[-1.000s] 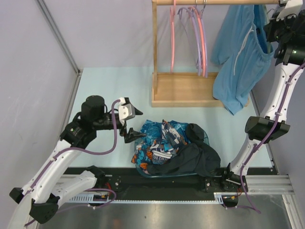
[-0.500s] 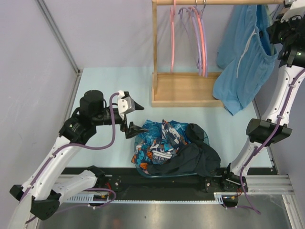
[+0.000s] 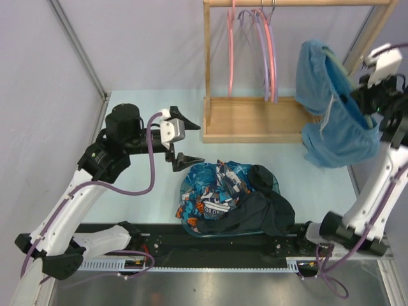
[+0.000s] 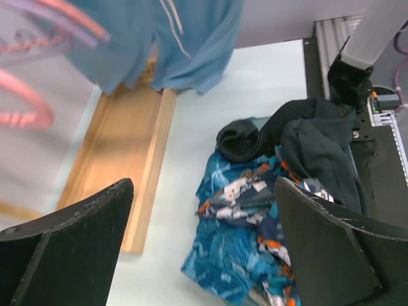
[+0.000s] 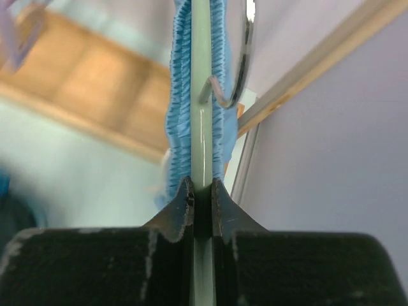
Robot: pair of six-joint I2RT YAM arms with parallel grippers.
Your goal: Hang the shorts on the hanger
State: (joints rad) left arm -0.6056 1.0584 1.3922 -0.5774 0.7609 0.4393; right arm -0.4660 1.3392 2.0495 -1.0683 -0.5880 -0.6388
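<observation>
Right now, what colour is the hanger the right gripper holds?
The hanger is pale sage green; right wrist view.

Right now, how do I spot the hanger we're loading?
Find the wooden rack at the back of the table. Right of it, the jaws of the right arm pinch a thin hanger with light blue shorts gathered around it. It is pale green, unlike the pink and purple hangers on the rail.

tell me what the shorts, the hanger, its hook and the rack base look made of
Shorts: soft matte fabric; it sags and gathers in folds.
Hanger: probably plastic; smooth pale green with a thin glossy streak.
Hook: likely metal; mirror-shiny.
Rack base: wood; light tan, matte.
</observation>
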